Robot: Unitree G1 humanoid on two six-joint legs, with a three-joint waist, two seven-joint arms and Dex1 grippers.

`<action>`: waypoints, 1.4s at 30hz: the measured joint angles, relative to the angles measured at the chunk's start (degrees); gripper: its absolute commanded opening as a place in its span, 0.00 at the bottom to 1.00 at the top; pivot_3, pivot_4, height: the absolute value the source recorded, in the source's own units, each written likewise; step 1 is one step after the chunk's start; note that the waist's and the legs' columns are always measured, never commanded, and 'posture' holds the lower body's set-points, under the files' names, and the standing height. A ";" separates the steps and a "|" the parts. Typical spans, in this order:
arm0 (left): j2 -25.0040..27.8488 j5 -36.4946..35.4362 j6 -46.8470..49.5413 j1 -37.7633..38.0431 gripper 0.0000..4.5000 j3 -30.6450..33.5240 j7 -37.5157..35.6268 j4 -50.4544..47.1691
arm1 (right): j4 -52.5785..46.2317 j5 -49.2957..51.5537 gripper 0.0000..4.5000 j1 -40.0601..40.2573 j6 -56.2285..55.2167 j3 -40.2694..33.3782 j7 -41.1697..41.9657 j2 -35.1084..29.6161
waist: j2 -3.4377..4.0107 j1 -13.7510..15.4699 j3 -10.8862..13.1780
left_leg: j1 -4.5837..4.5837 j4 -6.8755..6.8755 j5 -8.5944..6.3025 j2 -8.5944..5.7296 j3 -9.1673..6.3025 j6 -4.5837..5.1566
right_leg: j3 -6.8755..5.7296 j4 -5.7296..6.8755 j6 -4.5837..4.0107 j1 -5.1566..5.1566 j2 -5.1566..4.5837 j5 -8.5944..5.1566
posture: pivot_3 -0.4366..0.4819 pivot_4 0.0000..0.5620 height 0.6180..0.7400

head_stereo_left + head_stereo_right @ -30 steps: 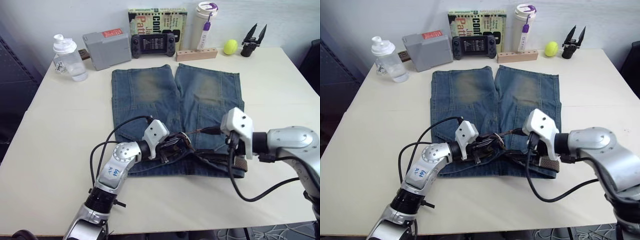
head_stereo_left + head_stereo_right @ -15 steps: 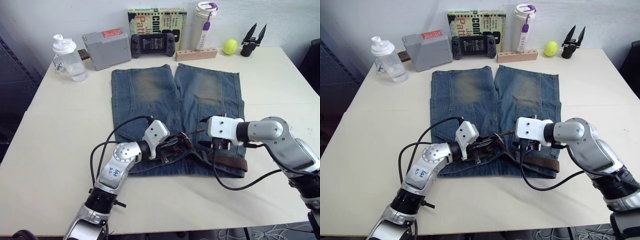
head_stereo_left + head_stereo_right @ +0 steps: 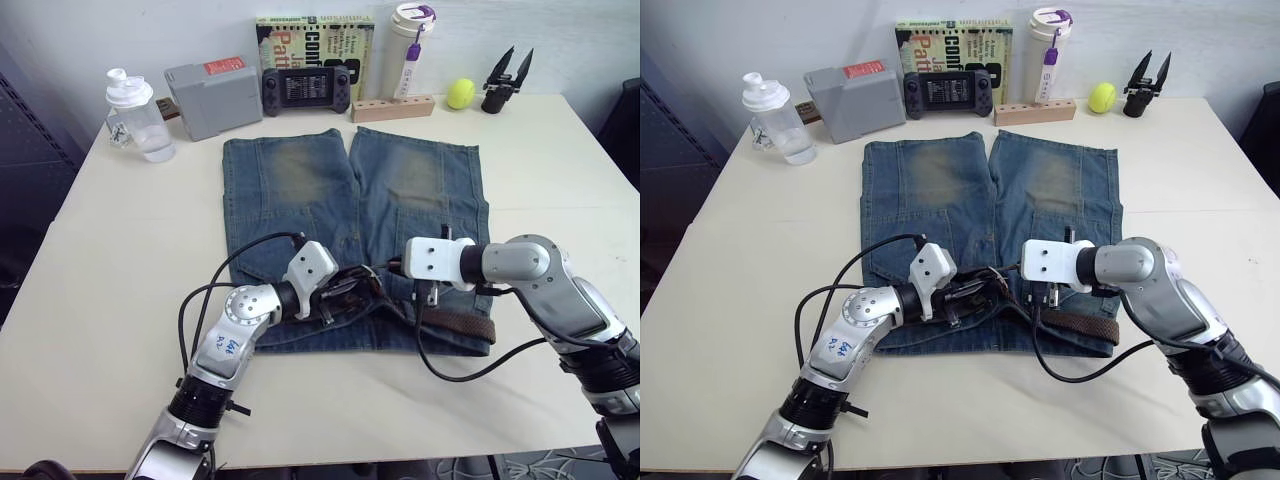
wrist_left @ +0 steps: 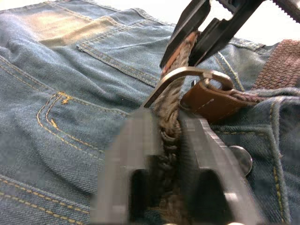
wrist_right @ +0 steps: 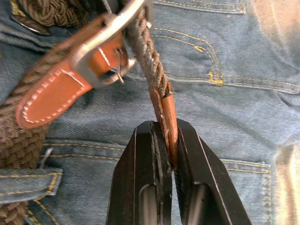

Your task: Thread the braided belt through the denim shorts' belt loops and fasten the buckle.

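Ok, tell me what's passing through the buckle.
The braided belt passes through the buckle; the right gripper pinches its tan tip, the left gripper its woven part. Whether the prong sits in the weave is hidden.

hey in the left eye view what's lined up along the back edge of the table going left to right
Clear shaker bottle → grey box → handheld game console → wooden block → yellow-green ball → black gripper part.
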 measured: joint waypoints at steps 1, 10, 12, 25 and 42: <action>0.09 0.04 0.00 0.00 0.60 0.00 0.04 0.00 | -0.28 -0.03 0.00 0.04 0.14 0.00 -0.02 0.19 | 0.00 -0.01 0.00 | 0.00 0.00 0.00 0.00 0.00 0.00 | 0.00 0.00 0.00 0.00 0.00 0.00 | 0.48 0.27 0.85; 7.61 -14.76 7.67 2.66 0.81 14.52 -7.10 -2.48 | -2.45 -0.50 0.00 3.51 2.04 -3.50 -3.04 0.18 | 0.00 -0.22 0.00 | 0.02 -0.01 0.00 0.05 -0.05 0.00 | 0.02 0.02 -0.01 -0.02 0.01 0.00 | 0.48 0.27 0.85; 9.53 -18.46 9.65 2.52 0.75 19.07 -8.26 -0.57 | -3.24 -0.51 0.00 4.38 2.39 -4.40 -3.79 0.19 | 0.00 0.00 0.00 | 0.00 0.03 0.00 0.02 -0.08 0.00 | -0.01 0.01 0.00 0.00 -0.01 0.00 | 0.48 0.27 0.85; 16.51 -5.51 -0.60 -4.51 0.11 9.02 -11.55 15.85 | -5.14 -0.19 0.00 8.90 0.74 -9.54 -7.00 -0.67 | 0.01 0.03 -0.01 | 0.06 -0.06 0.01 -0.03 0.08 -0.02 | 0.05 -0.01 0.01 0.01 0.05 0.00 | 0.48 0.27 0.85; 16.59 -4.37 -6.25 -4.08 0.11 8.99 -12.12 17.95 | 1.89 6.88 0.00 12.79 -11.35 -27.20 -7.09 -7.69 | 0.02 -0.11 -0.02 | 0.19 -0.07 0.01 0.01 0.19 -0.02 | 0.14 0.05 0.01 0.02 0.06 0.00 | 0.48 0.27 0.85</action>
